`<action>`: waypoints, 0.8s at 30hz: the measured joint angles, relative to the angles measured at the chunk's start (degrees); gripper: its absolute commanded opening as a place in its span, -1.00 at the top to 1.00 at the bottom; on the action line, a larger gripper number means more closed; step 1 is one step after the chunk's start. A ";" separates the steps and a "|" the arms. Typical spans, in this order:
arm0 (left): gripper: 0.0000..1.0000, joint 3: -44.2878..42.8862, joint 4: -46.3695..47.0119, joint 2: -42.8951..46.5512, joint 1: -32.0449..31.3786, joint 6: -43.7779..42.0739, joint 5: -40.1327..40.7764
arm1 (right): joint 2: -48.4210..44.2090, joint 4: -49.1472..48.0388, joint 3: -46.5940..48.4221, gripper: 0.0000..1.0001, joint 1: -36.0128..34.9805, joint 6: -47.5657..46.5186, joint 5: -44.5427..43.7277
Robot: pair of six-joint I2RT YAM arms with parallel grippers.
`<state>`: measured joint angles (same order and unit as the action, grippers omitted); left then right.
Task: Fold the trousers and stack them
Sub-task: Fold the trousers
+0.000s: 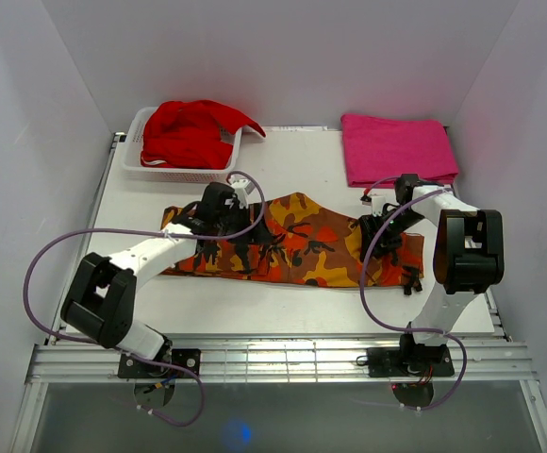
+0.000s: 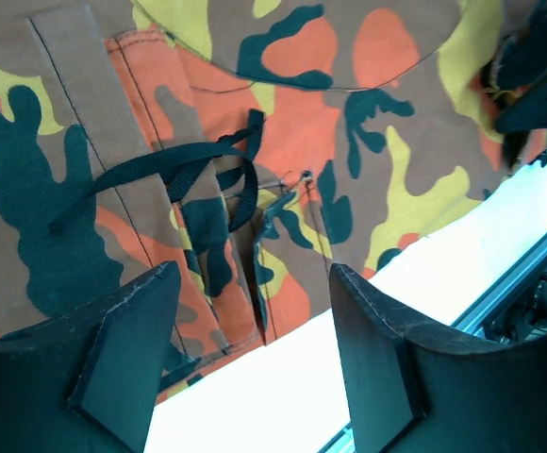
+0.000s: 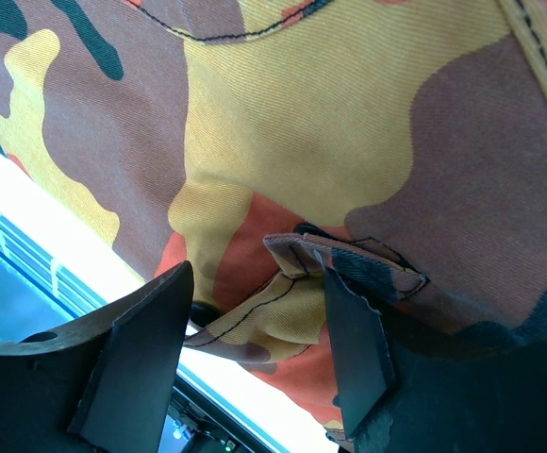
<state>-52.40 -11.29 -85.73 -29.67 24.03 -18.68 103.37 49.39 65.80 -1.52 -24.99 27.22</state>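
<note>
Just nearer the arms than the basket (image 1: 184, 174), the trousers (image 1: 292, 241) lie spread along the bench (image 1: 302, 165). At their basket-side end the left pincer (image 2: 245, 368) hangs wide open, holding nothing; its fingers could snag the black strap (image 2: 189, 170). At the end far from the basket, the right pincer (image 3: 255, 340) gapes around a hem fold (image 3: 349, 260), not yet gripped; a shallow bite might slip off.

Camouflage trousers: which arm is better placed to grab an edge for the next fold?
Probably right. The right end effector, open, straddles a raised fold of the trousers; the left end effector hangs open over flat cloth.
</note>
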 measured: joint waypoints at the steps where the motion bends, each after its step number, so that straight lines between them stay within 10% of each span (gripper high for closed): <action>1: -0.50 0.00 -0.20 0.55 -0.02 -0.07 0.00 | 0.00 0.00 0.00 -0.28 0.00 0.00 0.00; 7: -0.36 -0.09 -3.32 8.11 5.70 -1.33 -0.61 | -0.04 0.17 0.11 -0.29 -0.02 -0.02 0.02; 14: -0.58 -1.25 -11.13 11.30 38.56 -16.50 -14.51 | -2.27 2.73 1.44 -0.55 -0.44 -1.29 0.70; 24: -0.60 -15.50 -28.26 -12.26 64.48 -37.07 -29.68 | -6.25 6.19 5.99 -0.45 -0.52 -3.28 1.88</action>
<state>-67.90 -39.55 -98.00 34.81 -13.04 -48.36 97.12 55.57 71.79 -2.04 -28.27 29.10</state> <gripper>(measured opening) 0.805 0.739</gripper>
